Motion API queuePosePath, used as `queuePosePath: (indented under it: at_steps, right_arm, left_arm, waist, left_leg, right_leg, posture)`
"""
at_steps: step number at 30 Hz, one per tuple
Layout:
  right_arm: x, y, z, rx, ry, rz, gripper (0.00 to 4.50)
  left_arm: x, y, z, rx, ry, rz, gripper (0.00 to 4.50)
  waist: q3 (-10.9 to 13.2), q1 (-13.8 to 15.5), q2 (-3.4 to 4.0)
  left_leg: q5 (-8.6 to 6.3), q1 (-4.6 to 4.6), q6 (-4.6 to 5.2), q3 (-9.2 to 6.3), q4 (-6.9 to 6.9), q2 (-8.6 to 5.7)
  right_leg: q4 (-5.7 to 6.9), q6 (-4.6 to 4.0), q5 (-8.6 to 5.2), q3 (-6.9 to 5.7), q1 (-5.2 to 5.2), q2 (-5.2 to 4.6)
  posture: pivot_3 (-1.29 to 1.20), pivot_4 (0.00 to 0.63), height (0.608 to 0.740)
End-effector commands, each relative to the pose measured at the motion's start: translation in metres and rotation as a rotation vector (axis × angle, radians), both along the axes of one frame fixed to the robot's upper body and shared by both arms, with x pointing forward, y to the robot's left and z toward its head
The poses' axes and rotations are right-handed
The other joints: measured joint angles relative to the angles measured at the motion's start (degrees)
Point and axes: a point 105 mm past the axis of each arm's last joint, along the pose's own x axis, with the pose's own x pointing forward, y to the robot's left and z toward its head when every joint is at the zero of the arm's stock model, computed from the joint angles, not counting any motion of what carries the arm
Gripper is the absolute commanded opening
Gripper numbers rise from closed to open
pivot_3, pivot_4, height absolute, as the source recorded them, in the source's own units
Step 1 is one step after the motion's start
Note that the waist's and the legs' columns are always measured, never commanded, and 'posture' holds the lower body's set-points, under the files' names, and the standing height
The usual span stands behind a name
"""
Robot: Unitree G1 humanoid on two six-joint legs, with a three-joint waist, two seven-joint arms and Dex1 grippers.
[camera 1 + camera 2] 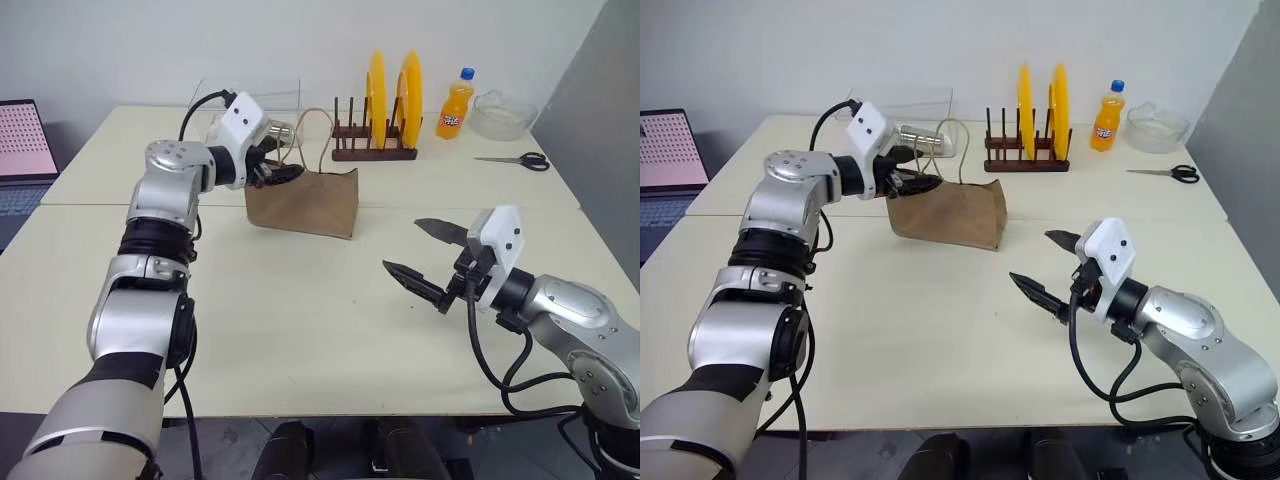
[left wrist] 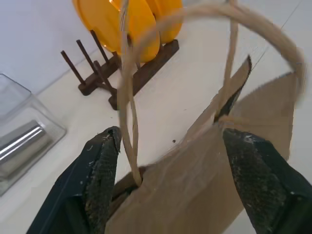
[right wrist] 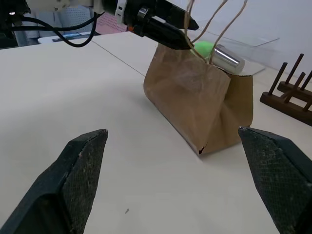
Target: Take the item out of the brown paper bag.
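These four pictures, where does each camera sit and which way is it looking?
Left eye and right eye views: on the head, looking down over both arms at the table, the brown paper bag and the plate rack.
Left wrist view: on the left arm, looking along the open left gripper straddling the bag's rim and handles.
Right wrist view: on the right arm, between the open right gripper fingers, facing the bag.
All share the bag.

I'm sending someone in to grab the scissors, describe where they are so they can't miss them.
Start at the wooden rack holding yellow plates at the table's far side. Further right stand an orange soda bottle and a glass bowl. The scissors lie flat in front of that bowl, black-handled.
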Motion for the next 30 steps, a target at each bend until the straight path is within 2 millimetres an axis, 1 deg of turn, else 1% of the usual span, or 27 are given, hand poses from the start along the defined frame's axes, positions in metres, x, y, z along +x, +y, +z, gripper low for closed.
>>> queuePosePath:
  at_steps: [1, 6, 8, 10, 13, 14, 15, 16, 19, 20, 21, 23, 24, 26, 27, 30]
  right_arm:
    - [-0.001, 0.006, 0.009, -0.018, -0.052, 0.047, 4.5]
    - [0.003, 0.014, 0.013, -0.037, -0.089, 0.097, 4.5]
    - [0.006, 0.019, 0.015, -0.04, -0.122, 0.122, 4.5]
    - [0.014, 0.025, 0.017, -0.049, -0.147, 0.135, 4.5]
    - [0.038, 0.031, 0.027, -0.038, -0.176, 0.113, 3.93]
    - [0.045, 0.033, 0.032, -0.031, -0.192, 0.103, 3.56]
    - [0.052, 0.035, 0.037, -0.032, -0.214, 0.09, 3.29]
    - [0.058, 0.036, 0.04, -0.035, -0.229, 0.084, 2.9]
    - [0.084, 0.05, 0.052, -0.097, -0.283, 0.087, 1.85]
    - [0.096, 0.055, 0.058, -0.114, -0.297, 0.073, 1.39]
    - [0.109, 0.058, 0.062, -0.136, -0.304, 0.051, 1.09]
    - [0.13, 0.062, 0.065, -0.202, -0.332, 0.012, 0.31]
    - [0.143, 0.062, 0.064, -0.251, -0.344, -0.015, 0.03]
    - [0.168, 0.063, 0.062, -0.347, -0.362, -0.073, 0.03]
    - [0.176, 0.065, 0.061, -0.385, -0.369, -0.085, 0.03]
    - [0.188, 0.075, 0.058, -0.483, -0.387, -0.098, 0.03]
  left_arm:
    - [-0.017, 0.009, 0.02, 0.003, -0.092, -0.04, 3.35]
    - [-0.049, 0.027, 0.011, -0.022, -0.105, -0.036, 3.35]
    - [-0.066, 0.032, 0.008, -0.061, -0.109, -0.024, 3.35]
    - [-0.083, 0.036, 0.005, -0.117, -0.138, 0.023, 3.35]
    - [-0.108, 0.035, -0.001, -0.217, -0.158, 0.101, 3.4]
    - [-0.115, 0.034, -0.005, -0.231, -0.162, 0.119, 3.4]
    - [-0.122, 0.032, -0.009, -0.233, -0.162, 0.126, 3.4]
    - [-0.126, 0.03, -0.012, -0.233, -0.156, 0.132, 3.4]
    - [-0.137, 0.027, -0.019, -0.305, -0.152, 0.18, 3.4]
    - [-0.14, 0.025, -0.02, -0.323, -0.16, 0.191, 3.4]
    - [-0.143, 0.022, -0.021, -0.333, -0.162, 0.195, 3.4]
    - [-0.147, 0.018, -0.023, -0.343, -0.168, 0.201, 3.4]
    - [-0.149, 0.016, -0.025, -0.341, -0.176, 0.208, 3.4]
    - [-0.157, 0.013, -0.03, -0.33, -0.184, 0.212, 3.4]
    - [-0.16, 0.012, -0.032, -0.327, -0.184, 0.21, 3.4]
    - [-0.169, 0.01, -0.036, -0.338, -0.176, 0.201, 3.4]
  waist:
    - [0.0, 0.04, 0.0]
    - [-0.01, -0.12, 0.03]
    - [-0.01, -0.09, 0.02]
    - [-0.02, -0.48, 0.04]
    - [-0.02, -0.51, 0.04]
    - [-0.02, -0.49, 0.04]
    - [-0.02, -0.49, 0.04]
    - [-0.02, -0.5, 0.04]
    - [-0.02, -0.43, 0.05]
    - [-0.02, -0.36, 0.04]
    - [-0.02, -0.47, 0.04]
    - [-0.03, -0.5, 0.03]
    - [-0.02, -0.56, 0.04]
    - [-0.03, -0.66, 0.04]
    - [-0.02, -0.87, 0.04]
    - [-0.02, -0.9, 0.05]
  left_leg:
    - [0.0, 0.02, 0.0, 0.0, -0.01, 0.0]
    - [0.0, 0.02, 0.0, 0.01, 0.0, 0.0]
    - [0.0, 0.06, 0.0, -0.02, 0.0, 0.0]
    - [0.0, 0.08, 0.0, 0.01, -0.01, 0.01]
    - [0.0, 0.15, 0.0, 0.0, 0.0, 0.01]
    - [0.0, 0.17, -0.01, -0.01, 0.0, 0.01]
    - [0.0, 0.19, -0.01, 0.0, 0.0, 0.01]
    - [0.0, 0.31, -0.01, 0.0, -0.01, 0.01]
    - [0.0, 0.52, -0.01, 0.05, -0.06, 0.01]
    - [0.0, 0.54, -0.01, 0.1, -0.06, 0.01]
    - [0.0, 0.53, -0.01, 0.07, -0.06, 0.01]
    - [0.0, 0.58, -0.01, 0.19, -0.09, 0.01]
    - [0.0, 0.59, -0.01, 0.18, -0.09, 0.03]
    - [0.0, 0.6, -0.02, 0.25, -0.15, 0.02]
    - [0.0, 0.63, -0.02, 0.31, -0.16, 0.02]
    - [0.0, 0.58, -0.03, 0.34, -0.2, 0.03]
  right_leg:
    - [0.0, 0.0, 0.0, 0.01, 0.0, 0.0]
    - [-0.02, -0.01, 0.0, 0.04, 0.01, 0.0]
    - [-0.02, -0.01, 0.0, 0.05, 0.03, 0.0]
    - [-0.01, -0.01, 0.0, 0.08, 0.04, -0.01]
    - [-0.02, -0.01, 0.0, 0.12, 0.08, -0.01]
    - [-0.01, -0.01, 0.0, 0.11, 0.1, -0.01]
    - [-0.01, -0.01, 0.0, 0.12, 0.12, 0.0]
    - [-0.02, -0.01, 0.0, 0.12, 0.2, -0.01]
    - [-0.01, -0.02, 0.0, 0.15, 0.33, 0.0]
    - [0.0, -0.03, 0.0, 0.19, 0.33, 0.0]
    - [0.0, -0.03, 0.0, 0.16, 0.33, 0.0]
    - [0.01, -0.04, 0.01, 0.25, 0.32, 0.0]
    - [0.01, -0.05, 0.02, 0.24, 0.33, 0.01]
    - [-0.01, -0.09, 0.04, 0.28, 0.31, 0.01]
    - [0.0, -0.1, 0.04, 0.33, 0.31, 0.01]
    - [-0.05, -0.16, 0.04, 0.36, 0.28, 0.0]
  posture:
    - [0.0, 0.15, 0.74]
    - [0.0, 0.15, 0.74]
    - [0.0, 0.15, 0.74]
    - [0.0, 0.15, 0.74]
    - [0.0, 0.15, 0.74]
    - [0.0, 0.15, 0.74]
    - [0.0, 0.15, 0.74]
    - [0.0, 0.15, 0.74]
    - [0.0, 0.15, 0.74]
    - [0.0, 0.15, 0.74]
    - [0.0, 0.15, 0.74]
    - [0.0, 0.15, 0.74]
    - [0.0, 0.15, 0.74]
    - [0.0, 0.15, 0.74]
    - [0.0, 0.15, 0.74]
    - [0.0, 0.15, 0.74]
